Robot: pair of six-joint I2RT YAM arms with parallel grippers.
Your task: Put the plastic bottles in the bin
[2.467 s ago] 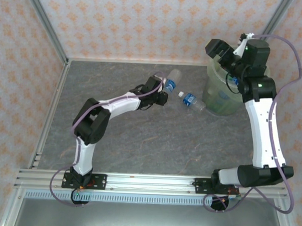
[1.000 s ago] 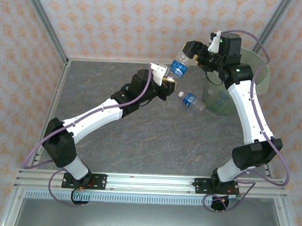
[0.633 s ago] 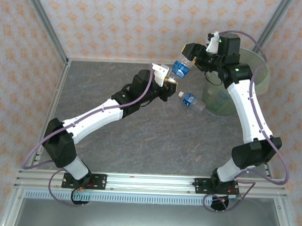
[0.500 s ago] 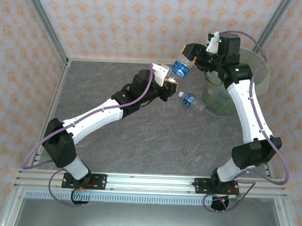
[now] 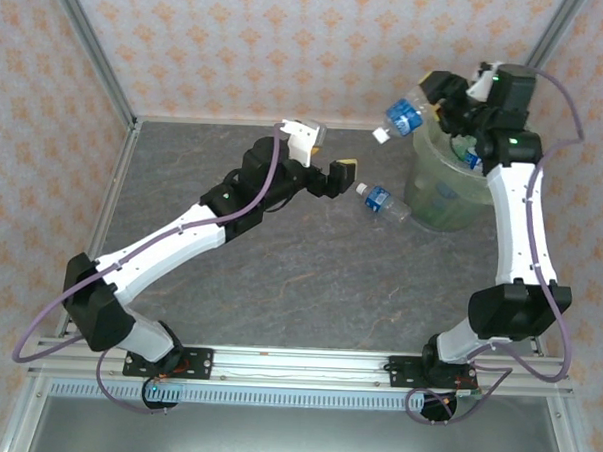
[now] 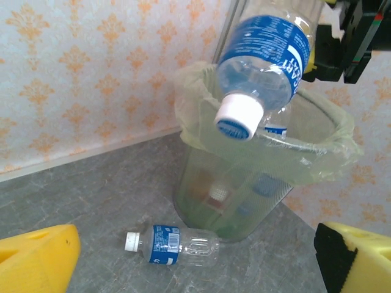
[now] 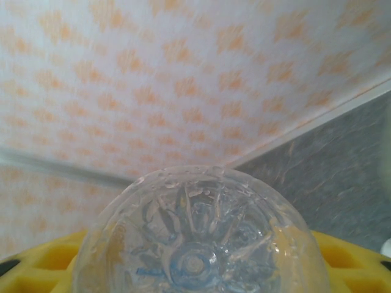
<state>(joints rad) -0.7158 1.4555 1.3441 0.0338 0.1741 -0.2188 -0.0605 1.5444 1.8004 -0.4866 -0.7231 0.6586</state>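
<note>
My right gripper (image 5: 434, 100) is shut on the base of a clear plastic bottle (image 5: 403, 116) with a blue label and white cap. It holds the bottle tilted, cap down, in the air by the left rim of the bin (image 5: 445, 192). The right wrist view shows the bottle's base (image 7: 195, 244) between yellow pads (image 7: 351, 259). In the left wrist view the held bottle (image 6: 264, 56) hangs over the bin's lined rim (image 6: 198, 119). A second bottle (image 5: 383, 202) lies on the table against the bin's foot. My left gripper (image 5: 328, 157) stands open and empty, left of both.
Through the bin's translucent wall (image 6: 195, 189) I make out several bottles inside, one red-orange. Patterned walls close the table at the back and sides, with a metal post (image 5: 545, 41) behind the bin. Grey tabletop (image 5: 300, 266) stretches in front of the arms.
The left gripper rose, opened and let go of the bottle. The right gripper closed on the bottle's base and carried it right, to the bin's rim.
</note>
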